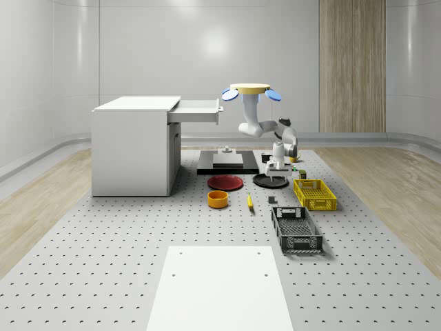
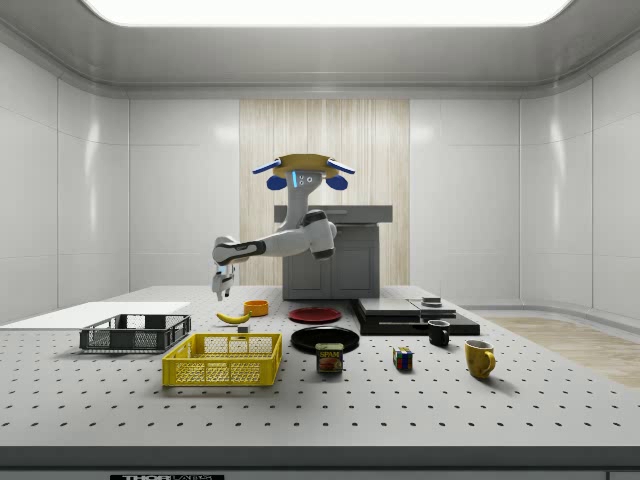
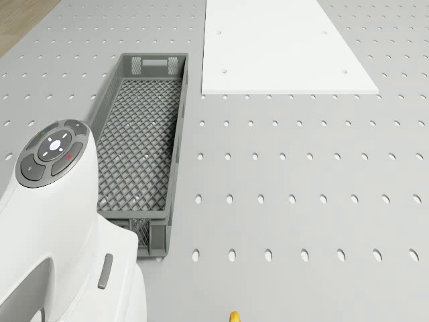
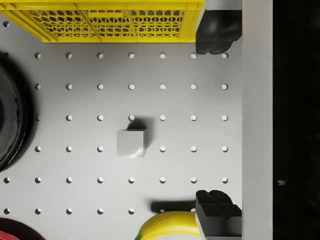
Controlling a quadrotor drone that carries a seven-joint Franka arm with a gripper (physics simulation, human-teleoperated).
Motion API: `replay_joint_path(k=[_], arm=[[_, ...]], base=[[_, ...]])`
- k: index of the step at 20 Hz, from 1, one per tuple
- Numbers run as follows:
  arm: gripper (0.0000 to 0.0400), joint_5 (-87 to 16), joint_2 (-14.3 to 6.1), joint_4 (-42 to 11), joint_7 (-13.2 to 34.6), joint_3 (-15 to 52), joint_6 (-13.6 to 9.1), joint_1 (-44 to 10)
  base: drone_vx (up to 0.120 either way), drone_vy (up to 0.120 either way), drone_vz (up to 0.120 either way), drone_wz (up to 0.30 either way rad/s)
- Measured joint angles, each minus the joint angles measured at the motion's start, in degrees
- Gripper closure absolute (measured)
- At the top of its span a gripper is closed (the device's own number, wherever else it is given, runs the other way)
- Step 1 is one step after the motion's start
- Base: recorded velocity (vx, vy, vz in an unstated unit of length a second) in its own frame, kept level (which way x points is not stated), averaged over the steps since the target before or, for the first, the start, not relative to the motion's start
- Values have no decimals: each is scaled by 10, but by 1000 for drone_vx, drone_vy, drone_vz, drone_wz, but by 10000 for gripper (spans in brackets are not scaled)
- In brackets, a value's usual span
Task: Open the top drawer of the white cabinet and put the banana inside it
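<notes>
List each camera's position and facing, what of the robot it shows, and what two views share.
Whole-scene view: high in front, looking down the table at the white cabinet with its open top drawer; drone, arm, gripper.
Side view: table level, side-on; whole robot, banana.
Drone view: down at the grey crate; arm link.
Wrist view: down at the table; fingertips spread.
Shared: the wrist and side views both show the yellow crate.

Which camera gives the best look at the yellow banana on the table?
The side view: the yellow banana lies whole, just below the gripper. The whole-scene view shows it end-on as a thin sliver; the wrist view and drone view catch only an end.
</notes>
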Motion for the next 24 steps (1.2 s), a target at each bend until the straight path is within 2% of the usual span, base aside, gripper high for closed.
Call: replay_joint_path(k=[9,24], arm=[[0,8,1,-21,-40,4,-4,18],[0,28,11,-66,-161,14,-18,94]], base=[[0,0,0,0],[0,0,0,0]])
